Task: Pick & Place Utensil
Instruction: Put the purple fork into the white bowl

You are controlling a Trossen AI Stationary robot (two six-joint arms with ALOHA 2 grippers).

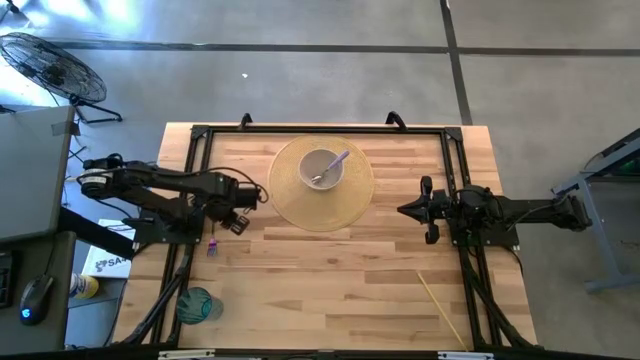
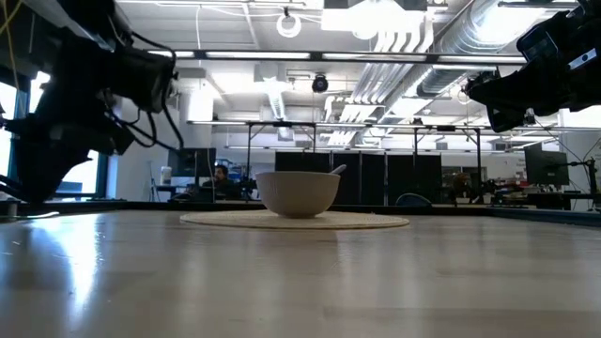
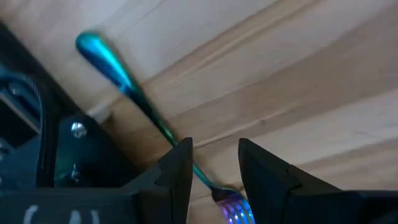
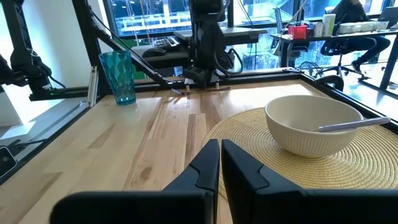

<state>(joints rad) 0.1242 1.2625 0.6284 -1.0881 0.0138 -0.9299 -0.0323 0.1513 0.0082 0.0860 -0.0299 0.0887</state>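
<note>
An iridescent teal-to-purple utensil (image 3: 124, 78) lies flat on the wooden table near its left side, showing as a small purple mark (image 1: 212, 245) in the high view. My left gripper (image 3: 214, 146) (image 1: 238, 222) is open and points down at the utensil's neck, next to the purple head (image 3: 236, 210). One finger (image 3: 180, 171) stands over the shaft. The low view shows this arm raised off the table. My right gripper (image 4: 221, 146) (image 1: 405, 210) is shut and waits at the table's right. A cream bowl (image 1: 318, 165) (image 4: 311, 121) holds a silver spoon (image 4: 348, 124).
The bowl stands on a round woven placemat (image 1: 290, 195) at the table's far middle. A teal cup (image 1: 197, 303) (image 4: 117, 78) stands near the near-left corner. A thin yellow stick (image 1: 440, 305) lies near the near-right. A black frame rail (image 3: 81, 155) runs beside the utensil.
</note>
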